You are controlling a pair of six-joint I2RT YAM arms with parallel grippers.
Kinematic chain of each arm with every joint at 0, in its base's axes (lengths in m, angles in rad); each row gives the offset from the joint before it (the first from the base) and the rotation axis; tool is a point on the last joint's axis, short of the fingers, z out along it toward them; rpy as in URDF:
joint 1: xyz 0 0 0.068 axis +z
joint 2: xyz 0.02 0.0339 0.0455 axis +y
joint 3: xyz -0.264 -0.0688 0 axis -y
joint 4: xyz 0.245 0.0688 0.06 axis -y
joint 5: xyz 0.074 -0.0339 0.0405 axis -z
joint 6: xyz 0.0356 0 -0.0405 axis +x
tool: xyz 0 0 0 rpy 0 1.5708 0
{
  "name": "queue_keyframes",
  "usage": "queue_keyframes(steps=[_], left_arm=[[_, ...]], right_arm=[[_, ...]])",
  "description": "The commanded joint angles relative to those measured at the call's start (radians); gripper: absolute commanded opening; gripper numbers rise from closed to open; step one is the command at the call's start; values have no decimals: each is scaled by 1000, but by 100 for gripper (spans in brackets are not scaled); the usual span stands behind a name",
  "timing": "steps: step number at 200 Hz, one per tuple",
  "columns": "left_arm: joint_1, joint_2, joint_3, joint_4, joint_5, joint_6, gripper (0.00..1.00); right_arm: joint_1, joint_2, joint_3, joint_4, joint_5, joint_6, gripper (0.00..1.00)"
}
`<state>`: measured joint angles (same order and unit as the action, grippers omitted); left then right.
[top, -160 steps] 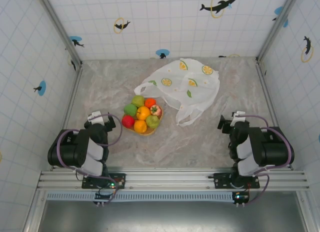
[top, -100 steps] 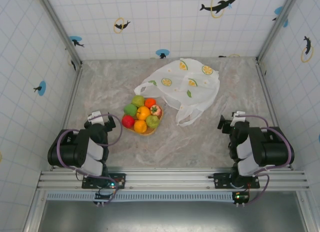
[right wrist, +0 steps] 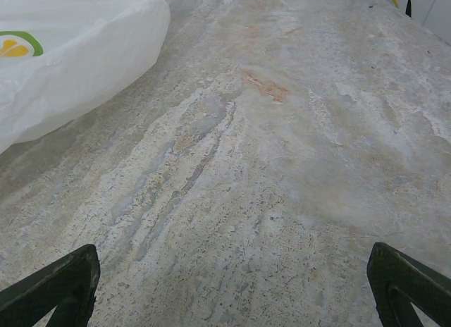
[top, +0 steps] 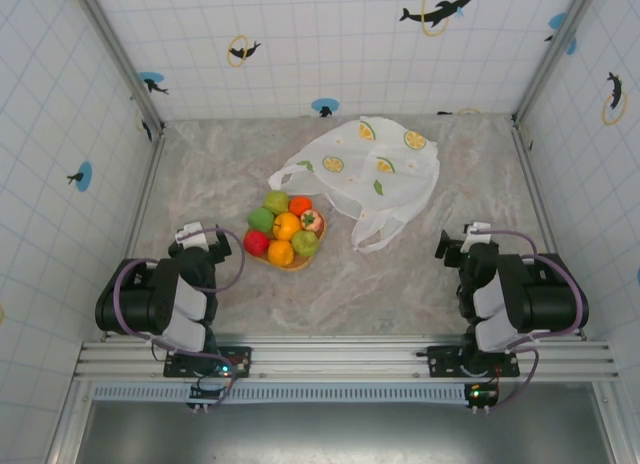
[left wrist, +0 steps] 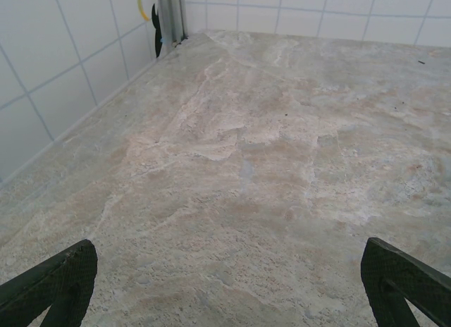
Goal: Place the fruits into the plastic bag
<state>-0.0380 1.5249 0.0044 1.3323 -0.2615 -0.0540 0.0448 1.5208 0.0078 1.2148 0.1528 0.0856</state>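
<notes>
Several small round fruits (top: 284, 227), green, orange, red and yellow-green, are heaped in a shallow tan woven basket (top: 296, 265) at the table's middle. Just behind and to the right lies the translucent white plastic bag (top: 378, 169) printed with lemon slices, its loop handles (top: 372, 234) flat on the table toward the fruits. A corner of the bag (right wrist: 70, 52) shows in the right wrist view. My left gripper (top: 200, 242) rests folded at the near left, open over bare table (left wrist: 232, 285). My right gripper (top: 456, 246) rests folded at the near right, open and holding nothing (right wrist: 232, 285).
The marble-look tabletop (top: 240, 174) is walled by white tiled panels (top: 60, 134) on three sides, with metal posts (top: 120, 59) at the back corners. Bare table lies between each gripper and the fruit heap.
</notes>
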Motion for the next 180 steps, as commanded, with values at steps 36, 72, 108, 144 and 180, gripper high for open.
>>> queue_keyframes(steps=[36, 72, 108, 144, 180], left_arm=[[9, -7, -26, 2, 15, -18, 98], [9, -7, -26, 1, 15, -20, 98], [21, -6, -18, -12, 36, -26, 98], [21, -17, -26, 7, 22, -28, 98], [21, -220, 12, -258, -136, -98, 98]], right_arm=[[1, -5, -11, 47, 6, -9, 99], [1, -5, -11, 47, 4, -9, 100], [1, -4, -11, 47, 4, -9, 100], [19, -48, -17, 31, 77, -9, 100], [24, -321, -6, -222, 237, 74, 100]])
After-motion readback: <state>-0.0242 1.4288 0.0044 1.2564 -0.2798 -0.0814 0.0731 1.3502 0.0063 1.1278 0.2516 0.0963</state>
